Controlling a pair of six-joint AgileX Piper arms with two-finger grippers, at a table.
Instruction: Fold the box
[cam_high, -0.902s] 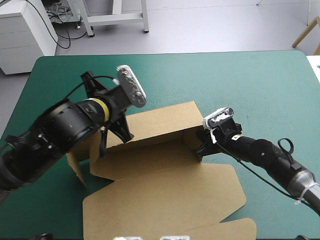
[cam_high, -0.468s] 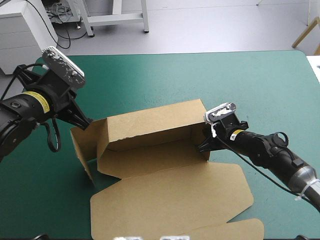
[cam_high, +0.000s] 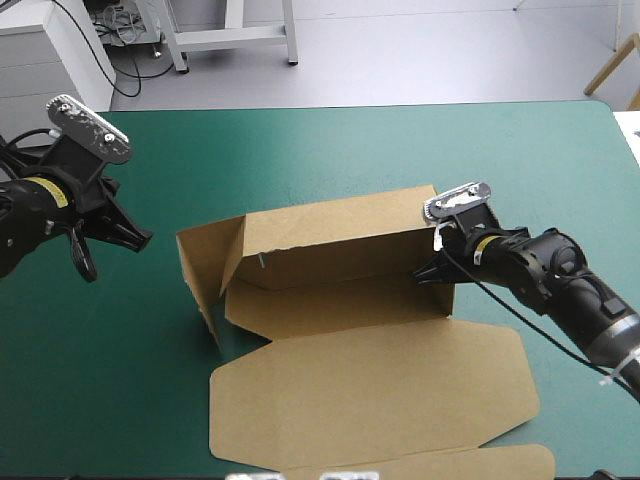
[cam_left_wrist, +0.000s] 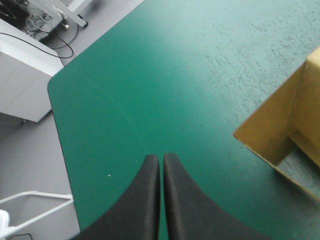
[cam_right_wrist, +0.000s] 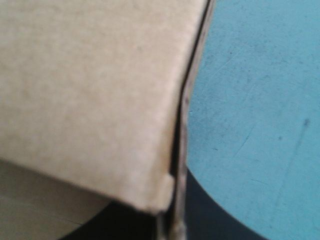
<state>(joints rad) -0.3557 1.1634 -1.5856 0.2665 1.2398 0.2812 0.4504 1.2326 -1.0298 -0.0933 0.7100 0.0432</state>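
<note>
Left gripper (cam_high: 133, 238), two black fin-shaped fingers, sits over the left part of the teal-green table cover (cam_high: 350, 150), clear of everything. In the left wrist view the left gripper (cam_left_wrist: 161, 159) has its fingers (cam_left_wrist: 142, 200) clenched into one pointed arch with nothing between them and only bare teal-green table cover (cam_left_wrist: 150, 75) beneath. One corner of the brown cardboard box (cam_left_wrist: 280, 130) stands ahead and off to one side, not touching. The brown cardboard box (cam_high: 340, 300), a cut sheet partly set up, sits mid-table. Its long back wall is upright, its left end wall is raised and angled outward, and its floor is flat. The wide lid panel lies flat on the cover toward the near edge, with a narrow flap reaching the bottom of the high view. Right gripper (cam_high: 432, 276) is at the box's right end, fingers pinched on the upright end wall at the corner. In the right wrist view the right gripper (cam_right_wrist: 172, 227) grasps the board edge, one black finger on each side. The brown cardboard box (cam_right_wrist: 90, 90) fills the side toward the box interior, and teal-green table cover (cam_right_wrist: 250, 100) shows on the outer side.
</note>
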